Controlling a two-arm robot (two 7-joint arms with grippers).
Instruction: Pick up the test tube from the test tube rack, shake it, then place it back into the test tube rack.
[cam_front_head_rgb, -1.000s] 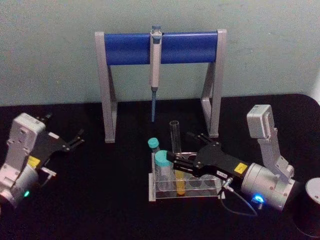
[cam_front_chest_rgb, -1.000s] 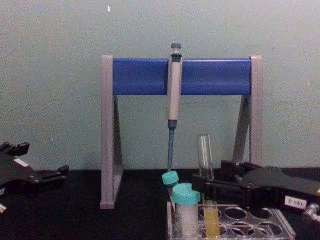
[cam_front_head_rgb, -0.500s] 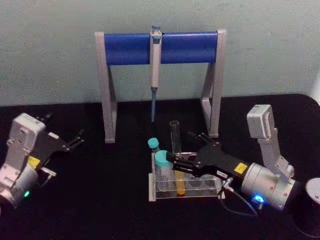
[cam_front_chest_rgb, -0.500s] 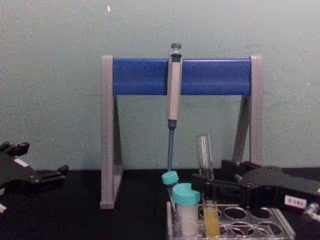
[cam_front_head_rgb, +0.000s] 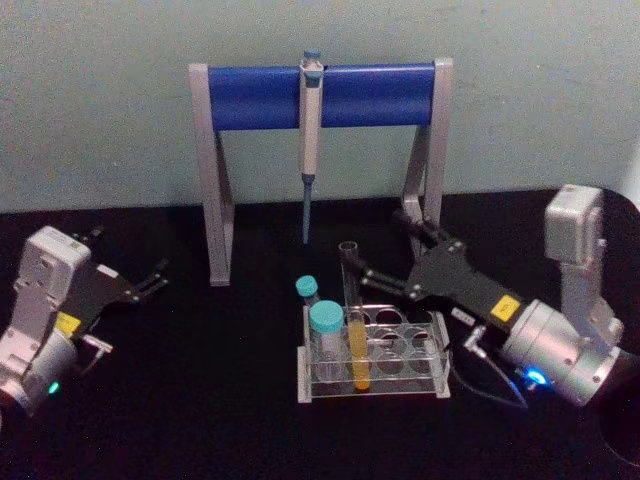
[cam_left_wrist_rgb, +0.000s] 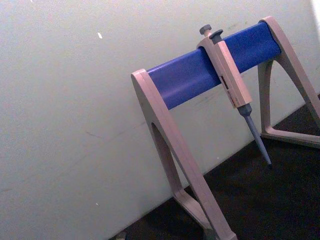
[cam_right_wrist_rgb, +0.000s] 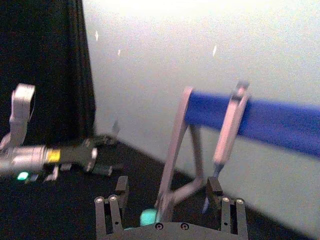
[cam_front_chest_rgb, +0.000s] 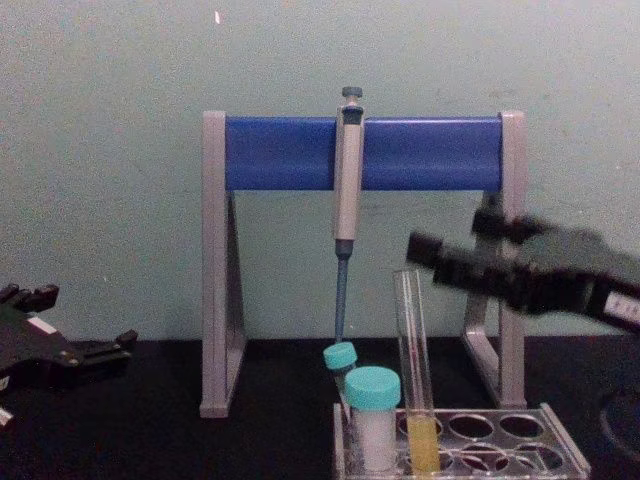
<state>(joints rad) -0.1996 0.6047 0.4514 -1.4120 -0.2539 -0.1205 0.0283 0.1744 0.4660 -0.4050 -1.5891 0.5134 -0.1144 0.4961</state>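
The right end effector (cam_front_head_rgb: 378, 262) hangs spread, raised above the rack (cam_front_head_rgb: 372, 384) and just right of the tube (cam_front_head_rgb: 353, 315), apart from it. The tube stands upright in a front hole of the rack, yellow liquid in its lower part, beside two teal-capped vials (cam_front_head_rgb: 325, 334). Behind stands a blue-barred stand (cam_front_head_rgb: 320, 95) with a pipette (cam_front_head_rgb: 310, 130). The left end effector (cam_front_head_rgb: 155, 278) hangs spread and still a little above the worktop (cam_front_head_rgb: 180, 400), well off to the left.

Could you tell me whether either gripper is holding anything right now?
Nothing is held: the right gripper is open, raised beside the test tube standing in the rack; the left gripper is parked, empty.
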